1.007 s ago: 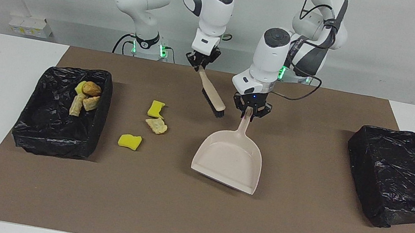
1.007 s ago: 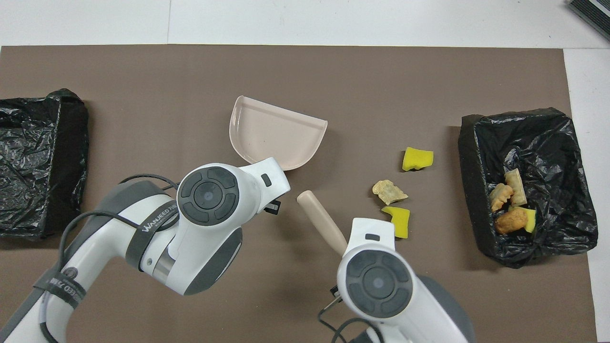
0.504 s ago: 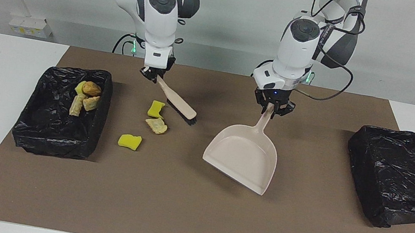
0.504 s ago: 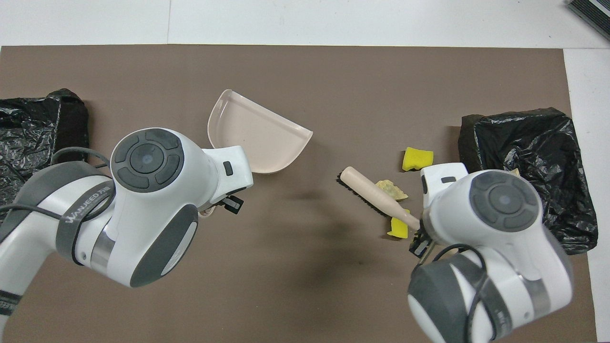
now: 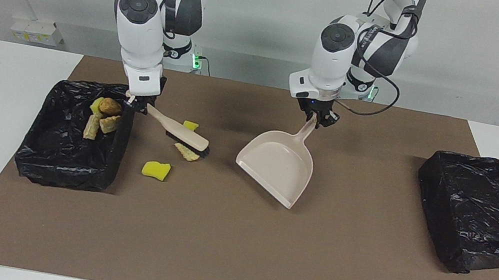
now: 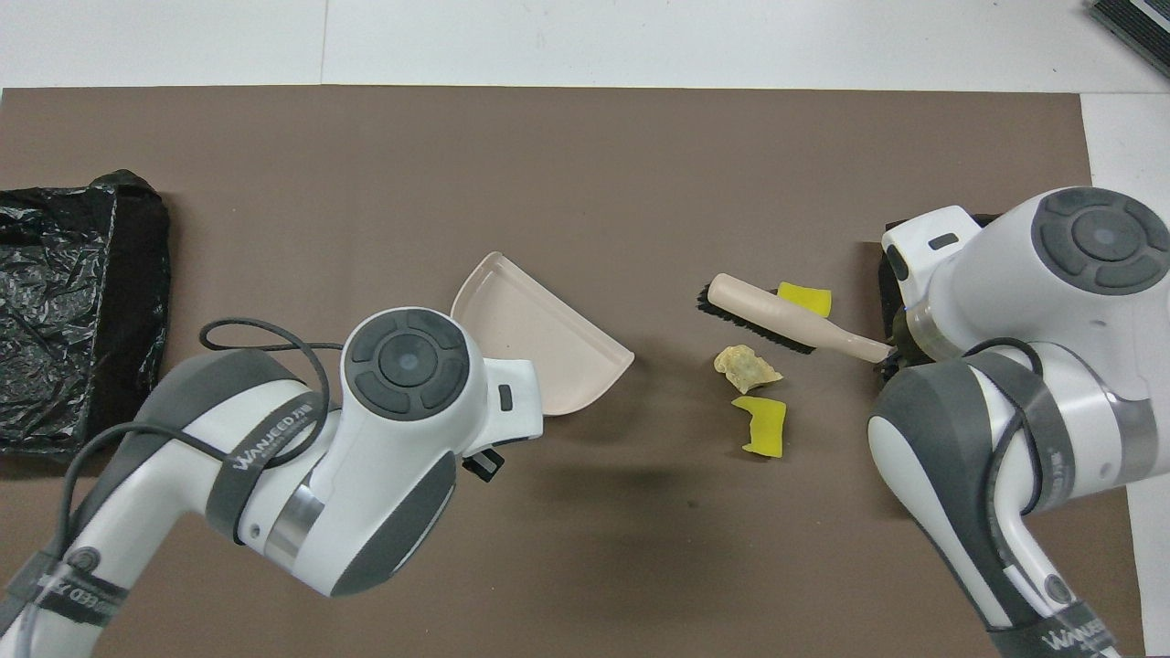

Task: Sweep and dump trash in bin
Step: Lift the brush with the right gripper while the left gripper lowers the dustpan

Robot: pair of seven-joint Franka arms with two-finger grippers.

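Three scraps lie on the brown mat: a yellow sponge chunk, a bread piece, and a second yellow chunk nearer the robots. Several more scraps lie in the black-lined bin. My right gripper is shut on the handle of the beige brush, held high over the scraps beside that bin. My left gripper is shut on the handle of the beige dustpan, tilted with its mouth toward the scraps.
A second black-lined bin stands at the left arm's end of the mat. In the overhead view the right arm hides most of the bin with the scraps. White table borders the mat.
The right gripper carried the brush toward the bin at the right arm's end and laid it flatter over the scraps. The left gripper swung the dustpan toward the scraps and turned it.
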